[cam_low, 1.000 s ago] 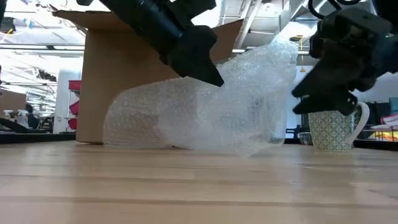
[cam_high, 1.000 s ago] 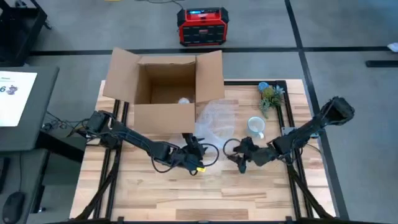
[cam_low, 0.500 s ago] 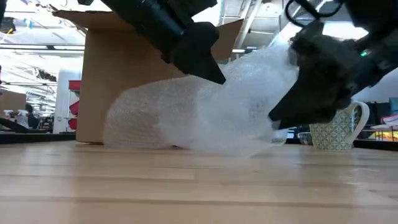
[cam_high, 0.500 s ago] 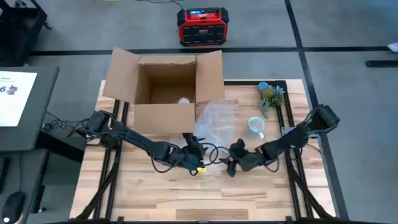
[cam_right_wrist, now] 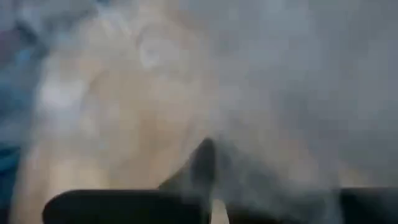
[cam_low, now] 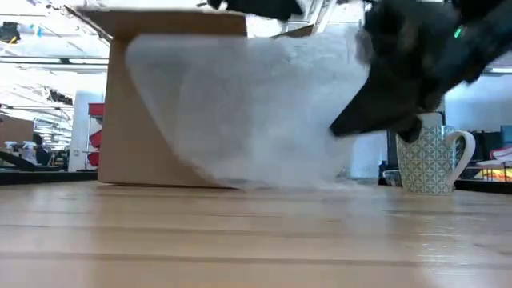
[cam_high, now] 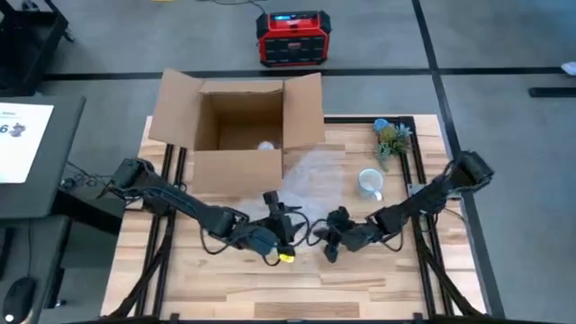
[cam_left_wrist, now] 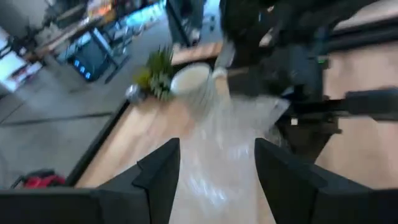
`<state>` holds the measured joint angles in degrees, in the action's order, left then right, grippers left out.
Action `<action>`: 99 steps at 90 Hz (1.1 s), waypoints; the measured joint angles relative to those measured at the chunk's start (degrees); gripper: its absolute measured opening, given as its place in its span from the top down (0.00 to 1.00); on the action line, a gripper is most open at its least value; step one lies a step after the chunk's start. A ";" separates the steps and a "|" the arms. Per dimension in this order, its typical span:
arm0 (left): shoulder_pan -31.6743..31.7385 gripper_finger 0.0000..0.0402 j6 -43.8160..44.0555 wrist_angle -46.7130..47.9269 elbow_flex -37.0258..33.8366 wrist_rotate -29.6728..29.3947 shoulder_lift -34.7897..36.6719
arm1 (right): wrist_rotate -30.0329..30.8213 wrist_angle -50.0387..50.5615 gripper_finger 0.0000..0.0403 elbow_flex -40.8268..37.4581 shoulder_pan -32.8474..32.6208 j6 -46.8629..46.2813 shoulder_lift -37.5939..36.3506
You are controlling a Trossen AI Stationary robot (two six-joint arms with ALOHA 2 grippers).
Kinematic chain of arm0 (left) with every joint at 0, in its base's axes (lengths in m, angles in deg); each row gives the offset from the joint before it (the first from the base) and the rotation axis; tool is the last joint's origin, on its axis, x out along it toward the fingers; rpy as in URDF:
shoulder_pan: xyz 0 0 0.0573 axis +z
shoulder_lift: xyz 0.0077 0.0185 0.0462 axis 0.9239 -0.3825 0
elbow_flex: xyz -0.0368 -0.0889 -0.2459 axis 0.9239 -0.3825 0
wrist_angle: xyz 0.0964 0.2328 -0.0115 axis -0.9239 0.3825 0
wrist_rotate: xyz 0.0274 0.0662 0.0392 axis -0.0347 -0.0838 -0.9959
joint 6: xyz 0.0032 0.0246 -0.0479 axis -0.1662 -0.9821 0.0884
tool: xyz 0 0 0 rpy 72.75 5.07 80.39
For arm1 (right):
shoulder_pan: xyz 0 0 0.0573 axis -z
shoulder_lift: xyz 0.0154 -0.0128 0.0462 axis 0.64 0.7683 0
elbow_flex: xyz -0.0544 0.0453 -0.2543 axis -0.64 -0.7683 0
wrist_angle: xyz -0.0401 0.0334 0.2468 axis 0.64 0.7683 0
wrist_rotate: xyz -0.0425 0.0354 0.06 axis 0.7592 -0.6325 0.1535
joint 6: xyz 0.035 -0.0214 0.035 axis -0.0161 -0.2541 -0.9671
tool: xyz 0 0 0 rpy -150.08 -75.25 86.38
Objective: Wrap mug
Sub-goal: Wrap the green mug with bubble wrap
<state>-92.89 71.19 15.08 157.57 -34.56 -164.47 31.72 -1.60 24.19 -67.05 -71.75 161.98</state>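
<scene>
Lifted bubble wrap (cam_low: 256,104) hides box (cam_high: 236,126) low.

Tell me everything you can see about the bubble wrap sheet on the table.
The bubble wrap sheet is clear, thin plastic covered in small bubbles. It is lifted into a tall, stretched curtain in front of the cardboard box, its lower edge trailing on the wooden table. The left gripper and right gripper are at its near edge, close together. The mug stands apart from it, unwrapped.
</scene>
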 joint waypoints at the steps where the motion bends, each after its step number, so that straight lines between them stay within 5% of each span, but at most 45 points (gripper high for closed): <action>1: -0.15 0.54 -0.15 0.00 0.11 -0.01 0.27 | -1.70 0.62 0.99 0.00 -0.10 -0.47 -0.59; 15: -1.12 0.54 -0.34 1.07 0.29 0.02 3.25 | -23.04 6.46 0.99 0.01 -3.08 -2.63 -7.34; 30: -0.46 0.54 4.77 6.58 0.29 0.41 3.13 | -30.19 9.43 1.00 -0.07 -7.06 -2.43 -10.81; 44: 2.08 0.54 11.38 10.78 0.22 6.76 0.21 | -31.79 9.35 1.00 -0.05 -11.20 -5.40 -11.83; 68: 7.55 0.54 13.68 9.21 0.18 26.98 -10.22 | -28.75 11.12 1.00 -0.07 -15.75 -13.15 -11.87; 99: 18.33 0.54 13.10 7.09 0.47 30.53 -22.80 | -21.53 12.14 1.00 -0.07 -21.65 -21.59 -11.85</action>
<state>-74.56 84.29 22.17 158.04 -4.03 -187.27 10.19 10.54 24.13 -88.70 -93.34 150.13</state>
